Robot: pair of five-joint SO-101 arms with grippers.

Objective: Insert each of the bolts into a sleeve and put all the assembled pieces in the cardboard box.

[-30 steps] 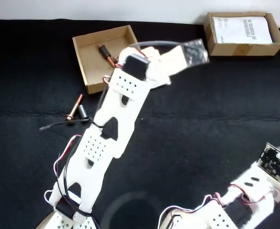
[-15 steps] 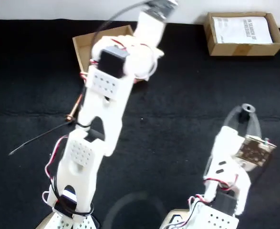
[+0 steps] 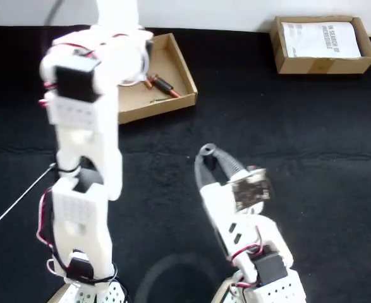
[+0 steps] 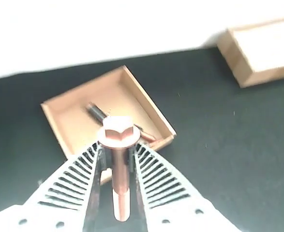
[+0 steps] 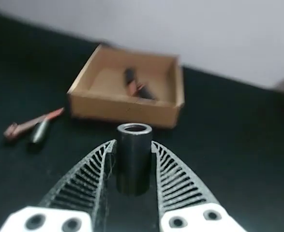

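My left gripper (image 4: 116,145) is shut on a copper bolt (image 4: 116,166), hex head outward, held high over the open cardboard box (image 4: 146,108). An assembled bolt-and-sleeve piece (image 4: 97,112) lies inside that box (image 3: 180,69), also visible as a copper and dark piece (image 3: 162,84). My right gripper (image 5: 133,142) is shut on a dark sleeve (image 5: 133,159), bore facing outward; from above it stands mid-table (image 3: 208,154), short of the box (image 5: 127,113). A loose bolt (image 5: 21,126) and loose sleeve (image 5: 39,131) lie on the black cloth beside the box.
A second cardboard box (image 3: 321,44) holding a printed sheet sits at the back right. A thin wire (image 3: 14,202) trails across the cloth at the left. The left arm (image 3: 84,126) stands tall over the box's left part. Black cloth between the arms and at the right is open.
The left arm swung left and rose, carrying the bolt up over the box. The right arm came up from the bottom right corner and moved left toward mid-table with the sleeve.
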